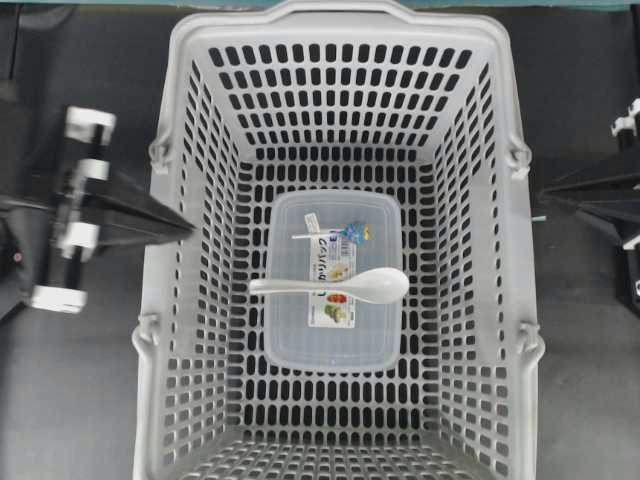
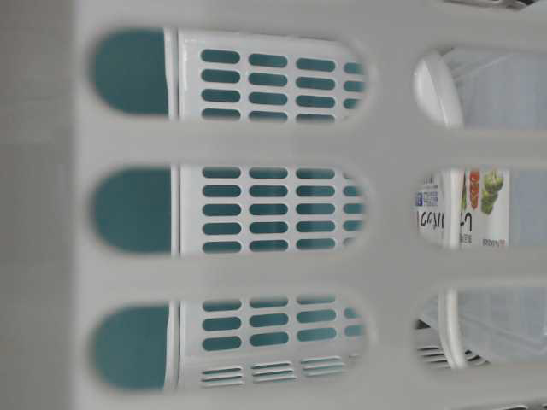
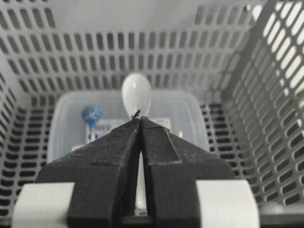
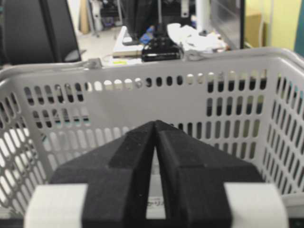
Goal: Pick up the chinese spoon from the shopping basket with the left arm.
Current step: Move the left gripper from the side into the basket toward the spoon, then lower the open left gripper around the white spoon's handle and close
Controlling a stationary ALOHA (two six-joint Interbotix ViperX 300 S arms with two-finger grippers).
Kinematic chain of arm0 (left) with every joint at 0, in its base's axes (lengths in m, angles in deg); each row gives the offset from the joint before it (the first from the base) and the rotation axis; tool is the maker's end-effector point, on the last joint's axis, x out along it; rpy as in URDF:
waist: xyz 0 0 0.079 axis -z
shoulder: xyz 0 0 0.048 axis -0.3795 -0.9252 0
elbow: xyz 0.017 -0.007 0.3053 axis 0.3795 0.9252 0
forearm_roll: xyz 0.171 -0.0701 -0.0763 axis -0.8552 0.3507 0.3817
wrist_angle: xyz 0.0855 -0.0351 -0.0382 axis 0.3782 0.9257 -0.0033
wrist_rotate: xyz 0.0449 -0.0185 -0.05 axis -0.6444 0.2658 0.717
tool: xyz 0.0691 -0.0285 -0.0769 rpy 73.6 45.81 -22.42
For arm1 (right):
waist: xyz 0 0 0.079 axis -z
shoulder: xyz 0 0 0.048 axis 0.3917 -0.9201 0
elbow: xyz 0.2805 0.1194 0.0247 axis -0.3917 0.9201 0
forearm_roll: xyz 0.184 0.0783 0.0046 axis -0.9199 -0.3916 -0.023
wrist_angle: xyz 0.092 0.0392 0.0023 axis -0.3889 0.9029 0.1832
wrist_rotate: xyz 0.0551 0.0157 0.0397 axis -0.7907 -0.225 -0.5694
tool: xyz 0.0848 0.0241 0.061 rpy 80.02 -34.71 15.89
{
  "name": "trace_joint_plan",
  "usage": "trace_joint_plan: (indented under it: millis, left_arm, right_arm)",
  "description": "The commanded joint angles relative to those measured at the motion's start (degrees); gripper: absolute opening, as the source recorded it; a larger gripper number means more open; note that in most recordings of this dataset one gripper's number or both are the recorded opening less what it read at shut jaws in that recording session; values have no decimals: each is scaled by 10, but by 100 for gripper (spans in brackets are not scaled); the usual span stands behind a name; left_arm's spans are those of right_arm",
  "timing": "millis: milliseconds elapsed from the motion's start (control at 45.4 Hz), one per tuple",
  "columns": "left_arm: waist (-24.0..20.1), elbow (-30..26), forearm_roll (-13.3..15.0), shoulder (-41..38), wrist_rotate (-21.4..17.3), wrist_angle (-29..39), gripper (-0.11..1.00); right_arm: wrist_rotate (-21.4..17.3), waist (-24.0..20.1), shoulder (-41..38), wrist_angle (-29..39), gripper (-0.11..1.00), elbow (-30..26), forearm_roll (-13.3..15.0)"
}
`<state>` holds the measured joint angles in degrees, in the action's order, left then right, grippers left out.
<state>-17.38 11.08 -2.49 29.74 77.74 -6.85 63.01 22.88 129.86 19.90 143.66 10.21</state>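
Observation:
The white chinese spoon (image 1: 340, 285) lies across the lid of a clear container inside the grey shopping basket (image 1: 178, 120), bowl to the right and handle to the left. In the left wrist view its bowl (image 3: 136, 92) shows just beyond my fingertips. My left gripper (image 1: 188, 228) is shut and empty at the basket's left rim, apart from the spoon; its jaws meet at the tips (image 3: 140, 119). My right gripper (image 1: 542, 197) is shut and empty outside the basket's right wall, facing that wall (image 4: 156, 122).
The clear lidded container (image 1: 332, 340) with a printed label sits in the middle of the basket floor under the spoon; it also shows in the table-level view (image 2: 466, 209). The high slotted basket walls (image 4: 142, 95) surround it on all sides.

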Motion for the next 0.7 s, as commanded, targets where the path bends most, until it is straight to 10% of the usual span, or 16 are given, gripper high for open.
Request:
trace_joint_plan:
  millis: [0,374,682]
  left_arm:
    - [0,-61,-2,-40,3,43,0]
    - [0,-185,-2,-201,2,125,2]
    - [13,-290,-2,-343,18,211,84]
  right_arm:
    - [-11,-1,-3,2,1,-6,-2]
    - [-12,-5,-3,-2,52,-9,-2]
    - [-12,-12,-1,0,69,-9,-2]
